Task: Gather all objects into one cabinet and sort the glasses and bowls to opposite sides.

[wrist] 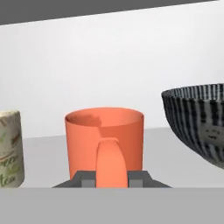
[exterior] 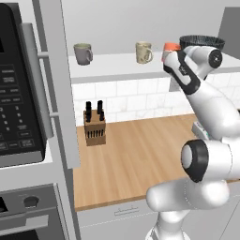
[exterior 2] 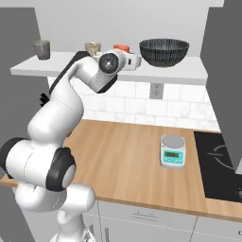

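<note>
A: Where are we holding the gripper?
B: We are reaching up to the cabinet board, and the fingers are clamping the handle of the orange cup from both sides. The cup is standing upright on the board.
A: What are we seeing beside it?
B: In the hand view the beige cup is sitting near it on one side and the bowl near it on the other, neither touching it. In the left base view the grey cup is standing well apart from the beige one, farthest from the bowl.
A: And below?
B: A knife block and a scale are resting on the counter.
</note>
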You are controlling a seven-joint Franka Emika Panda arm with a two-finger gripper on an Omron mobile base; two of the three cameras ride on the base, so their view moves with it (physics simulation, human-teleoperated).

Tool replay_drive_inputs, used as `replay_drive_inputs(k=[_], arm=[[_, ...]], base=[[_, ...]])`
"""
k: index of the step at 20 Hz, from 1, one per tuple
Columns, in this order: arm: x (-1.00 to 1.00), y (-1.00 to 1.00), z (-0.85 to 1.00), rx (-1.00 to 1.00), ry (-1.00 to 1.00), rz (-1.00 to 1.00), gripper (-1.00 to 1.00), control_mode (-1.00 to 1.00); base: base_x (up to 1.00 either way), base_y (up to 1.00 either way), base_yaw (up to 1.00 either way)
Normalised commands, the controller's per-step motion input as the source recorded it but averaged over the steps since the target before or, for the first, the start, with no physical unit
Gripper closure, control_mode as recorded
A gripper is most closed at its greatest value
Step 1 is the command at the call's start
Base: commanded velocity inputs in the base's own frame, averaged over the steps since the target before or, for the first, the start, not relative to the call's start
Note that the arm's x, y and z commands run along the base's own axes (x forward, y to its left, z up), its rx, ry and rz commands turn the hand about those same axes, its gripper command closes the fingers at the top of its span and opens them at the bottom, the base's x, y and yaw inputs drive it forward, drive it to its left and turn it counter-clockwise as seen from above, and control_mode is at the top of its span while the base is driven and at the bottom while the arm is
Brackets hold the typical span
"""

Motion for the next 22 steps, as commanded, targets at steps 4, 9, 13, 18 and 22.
replay_drive_inputs(k=[4, 9, 13, 18, 22], arm=[[-0.53, 0.05, 0.04, 0.0, 0.0, 0.1, 1.0, -1.0], [-0.33, 0.37, 0.09, -0.01, 0.01, 0.17, 1.0, -1.0], [-0.5, 0.39, 0.06, -0.03, 0.0, 0.19, 1.0, -1.0], [-0.39, 0.55, 0.17, -0.04, 0.0, 0.14, 1.0, -1.0], [-0.25, 0.63, 0.1, -0.05, 0.0, 0.12, 1.0, -1.0]], base=[[0.0, 0.0, 0.0], [0.0, 0.0, 0.0], [0.0, 0.0, 0.0], [0.0, 0.0, 0.0], [0.0, 0.0, 0.0]])
